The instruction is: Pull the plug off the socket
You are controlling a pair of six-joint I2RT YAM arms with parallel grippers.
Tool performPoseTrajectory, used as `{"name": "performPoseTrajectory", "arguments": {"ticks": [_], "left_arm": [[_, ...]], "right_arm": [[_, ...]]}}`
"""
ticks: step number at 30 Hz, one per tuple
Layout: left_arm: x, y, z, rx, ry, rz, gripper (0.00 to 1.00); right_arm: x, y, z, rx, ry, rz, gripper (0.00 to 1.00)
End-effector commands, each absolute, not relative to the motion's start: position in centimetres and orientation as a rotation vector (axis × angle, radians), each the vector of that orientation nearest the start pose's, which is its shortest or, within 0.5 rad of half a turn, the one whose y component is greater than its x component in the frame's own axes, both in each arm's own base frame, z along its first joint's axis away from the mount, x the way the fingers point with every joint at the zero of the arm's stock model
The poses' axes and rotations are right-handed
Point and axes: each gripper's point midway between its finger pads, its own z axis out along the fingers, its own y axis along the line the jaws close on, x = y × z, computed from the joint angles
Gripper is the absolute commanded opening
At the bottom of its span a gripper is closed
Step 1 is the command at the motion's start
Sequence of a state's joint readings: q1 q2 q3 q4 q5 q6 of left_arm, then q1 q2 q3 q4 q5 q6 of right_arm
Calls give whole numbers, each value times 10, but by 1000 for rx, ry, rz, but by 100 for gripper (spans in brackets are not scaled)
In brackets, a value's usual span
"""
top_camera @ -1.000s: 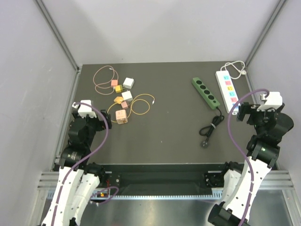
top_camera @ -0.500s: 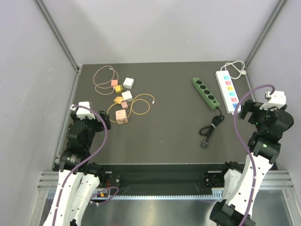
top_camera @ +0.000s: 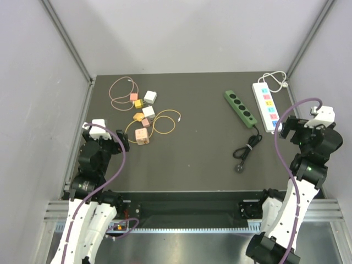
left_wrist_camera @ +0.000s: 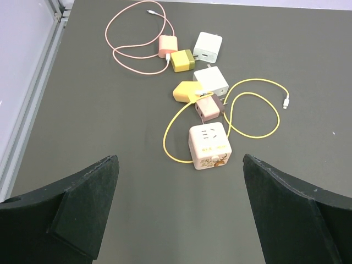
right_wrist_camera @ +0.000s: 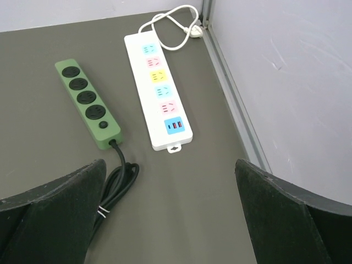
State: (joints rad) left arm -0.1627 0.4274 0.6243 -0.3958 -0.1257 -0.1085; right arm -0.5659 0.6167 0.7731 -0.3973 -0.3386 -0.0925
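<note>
- Holding my left gripper [left_wrist_camera: 179,160] spread wide, cube socket [left_wrist_camera: 209,146] just ahead of it.
- Right gripper [right_wrist_camera: 170,163] spread too; white power strip [right_wrist_camera: 159,93] ahead, green strip [right_wrist_camera: 88,102] ahead-left.

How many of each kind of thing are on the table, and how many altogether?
Power strips: 2 (green strip, white strip)
Charger blocks: 6 (pink block, olive block, white block, other white block, yellow block, brownish block)
Cube socket: 1
Thin cables: 2 (pink cable, yellow cable)
Total: 11
</note>
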Motion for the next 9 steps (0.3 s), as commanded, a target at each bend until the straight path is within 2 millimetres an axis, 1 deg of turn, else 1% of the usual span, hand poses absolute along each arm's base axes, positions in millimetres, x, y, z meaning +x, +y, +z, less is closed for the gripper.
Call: {"name": "performPoseTrajectory", "arguments": {"ticks": [1,5,9], "left_arm": [[247,-20,253,-46,1704,-75,99],[247,-20,253,-46,1706,-75,99],[247,-20,252,-44,1709,-75,99]], "right_arm": [[252,-101,277,200,1742,-195,100],[252,-103,273,207,1751,-204,100],[251,-103,275,190,1744,-217,100]]}}
